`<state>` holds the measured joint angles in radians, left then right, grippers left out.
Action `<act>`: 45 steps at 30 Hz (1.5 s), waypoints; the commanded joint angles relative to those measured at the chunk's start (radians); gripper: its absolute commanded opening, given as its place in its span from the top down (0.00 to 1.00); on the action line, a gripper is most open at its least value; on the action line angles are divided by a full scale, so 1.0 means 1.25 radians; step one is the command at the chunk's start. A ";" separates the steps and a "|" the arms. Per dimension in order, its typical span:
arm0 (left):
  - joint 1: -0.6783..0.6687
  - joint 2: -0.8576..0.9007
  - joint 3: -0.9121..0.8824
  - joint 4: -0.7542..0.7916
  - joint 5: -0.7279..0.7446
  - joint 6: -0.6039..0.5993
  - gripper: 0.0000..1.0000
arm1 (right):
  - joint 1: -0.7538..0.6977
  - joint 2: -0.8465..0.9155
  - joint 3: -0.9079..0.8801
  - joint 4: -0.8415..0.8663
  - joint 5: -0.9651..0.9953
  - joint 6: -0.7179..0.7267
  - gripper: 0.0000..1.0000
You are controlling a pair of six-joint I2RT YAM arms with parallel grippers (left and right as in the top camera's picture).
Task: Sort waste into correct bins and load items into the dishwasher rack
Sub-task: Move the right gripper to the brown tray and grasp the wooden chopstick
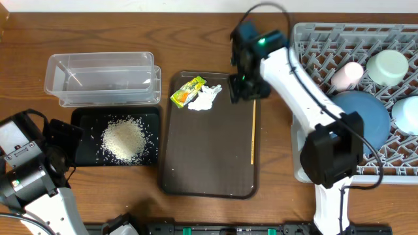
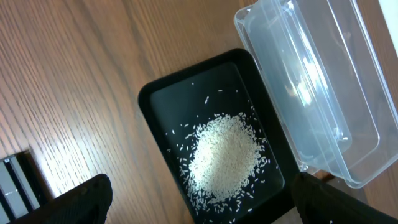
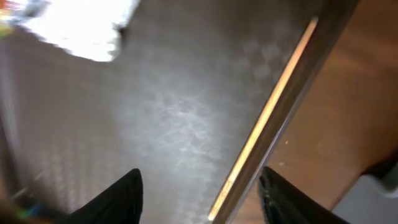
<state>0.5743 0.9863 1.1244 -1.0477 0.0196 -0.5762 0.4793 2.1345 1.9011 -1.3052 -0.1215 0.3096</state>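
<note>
White rice (image 1: 123, 140) is heaped in the black tray (image 1: 83, 117), next to the clear tub (image 1: 101, 78). The yellow-green wrapper (image 1: 187, 91), white tissue (image 1: 204, 98) and thin wooden stick (image 1: 253, 134) lie on the brown serving tray (image 1: 196, 176). The grey rack (image 1: 320, 46) holds the dark-blue bowl (image 1: 362, 117), pink cup (image 1: 347, 75), mint-green bowl (image 1: 388, 66) and light-blue bowl (image 1: 406, 115). My right gripper (image 1: 245, 91) is open above the stick's top end (image 3: 273, 112), beside the tissue (image 3: 84, 28). My left gripper (image 2: 199, 199) is open above the black tray's left end.
The wooden table's edge runs along the front. The tub (image 2: 317, 87) lies close against the black tray (image 2: 155, 93). The rack's left wall stands just right of the brown tray (image 3: 155, 124).
</note>
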 commanded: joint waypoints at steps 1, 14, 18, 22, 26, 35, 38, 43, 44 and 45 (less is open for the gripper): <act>0.004 0.000 0.016 -0.002 -0.004 -0.002 0.05 | 0.009 0.005 -0.078 0.036 0.052 0.089 0.49; 0.004 0.000 0.016 -0.002 -0.004 -0.002 0.05 | 0.016 0.005 -0.233 0.157 0.056 0.154 0.59; 0.004 0.000 0.016 -0.002 -0.004 -0.002 0.05 | 0.016 0.005 -0.274 0.199 0.069 0.175 0.58; 0.004 0.000 0.016 -0.002 -0.003 -0.002 0.05 | 0.015 0.005 -0.297 0.213 0.073 0.180 0.57; 0.004 0.000 0.016 -0.002 -0.004 -0.002 0.05 | 0.017 0.005 -0.311 0.218 0.073 0.180 0.57; 0.004 0.000 0.016 -0.002 -0.004 -0.002 0.05 | 0.042 0.005 -0.337 0.273 0.070 0.189 0.94; 0.004 0.000 0.016 -0.002 -0.004 -0.002 0.05 | 0.043 0.005 -0.330 0.278 0.046 0.189 0.99; 0.004 0.000 0.016 -0.002 -0.004 -0.002 0.05 | 0.014 -0.003 -0.271 0.234 0.010 0.185 0.99; 0.004 0.000 0.016 -0.002 -0.004 -0.002 0.05 | 0.001 -0.009 -0.245 0.210 0.010 0.175 0.99; 0.004 0.000 0.016 -0.002 -0.003 -0.001 0.05 | -0.012 -0.013 -0.222 0.191 0.010 0.162 0.99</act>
<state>0.5743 0.9863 1.1244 -1.0481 0.0200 -0.5762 0.5034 2.1269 1.5532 -1.0489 -0.0795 0.5339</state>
